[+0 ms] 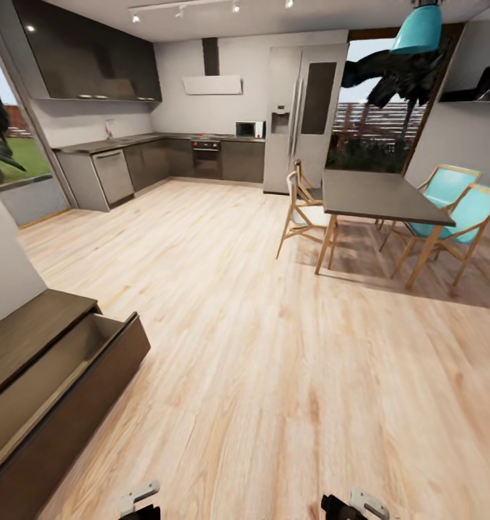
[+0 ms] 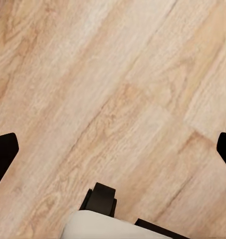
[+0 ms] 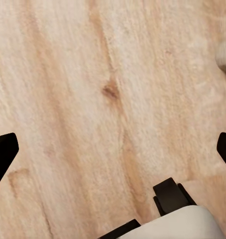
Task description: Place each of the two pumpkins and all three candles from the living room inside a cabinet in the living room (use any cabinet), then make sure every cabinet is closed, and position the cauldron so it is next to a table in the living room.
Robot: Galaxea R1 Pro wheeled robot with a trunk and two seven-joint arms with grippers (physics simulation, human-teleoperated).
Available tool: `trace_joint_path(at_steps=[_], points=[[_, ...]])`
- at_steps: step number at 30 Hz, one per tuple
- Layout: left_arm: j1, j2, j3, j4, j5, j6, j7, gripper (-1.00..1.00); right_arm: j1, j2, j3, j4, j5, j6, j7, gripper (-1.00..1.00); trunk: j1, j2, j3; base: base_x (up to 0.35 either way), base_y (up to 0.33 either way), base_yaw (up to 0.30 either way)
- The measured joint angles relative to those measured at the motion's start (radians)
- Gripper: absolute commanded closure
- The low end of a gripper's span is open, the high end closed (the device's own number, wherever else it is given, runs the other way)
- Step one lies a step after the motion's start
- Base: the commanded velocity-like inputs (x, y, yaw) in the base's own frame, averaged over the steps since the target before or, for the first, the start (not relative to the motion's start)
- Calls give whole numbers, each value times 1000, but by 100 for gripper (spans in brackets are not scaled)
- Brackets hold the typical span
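Cabinet [image 1: 50, 375] sits off left fingers' side, one drawer pulled out, pale inside bare as far as visible. Left fingers [image 2: 113, 149] spread wide, nothing between tips, plank floor [image 2: 117, 79] beyond them. Right fingers [image 3: 113, 149] likewise apart and empty over floor. Dining table [image 1: 378, 195] with turquoise chairs [image 1: 461, 209] well ahead of right fingers, kitchen behind. Judgement: transit step, hunting pumpkins and candles. Keep arms tucked, turn base slowly, steer clear of drawer front, leave drawer open for loading.

One cabinet [image 1: 50, 375], one dining table [image 1: 378, 195], four chairs [image 1: 302, 209], one fridge [image 1: 302, 108], one microwave [image 1: 249, 129]
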Motion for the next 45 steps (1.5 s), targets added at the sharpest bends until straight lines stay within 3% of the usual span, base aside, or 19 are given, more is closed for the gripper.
trace_joint_path(at_steps=[18,45], points=[[0,0,0,0,0,0,0,-100,0,0,0,0,0,0,0,-100,0,0,-3,-73,-156,-281],[0,0,0,0,0,0,1,-100,0,0,0,0,0,0,0,-100,0,0,-11,-3,-5,-281]])
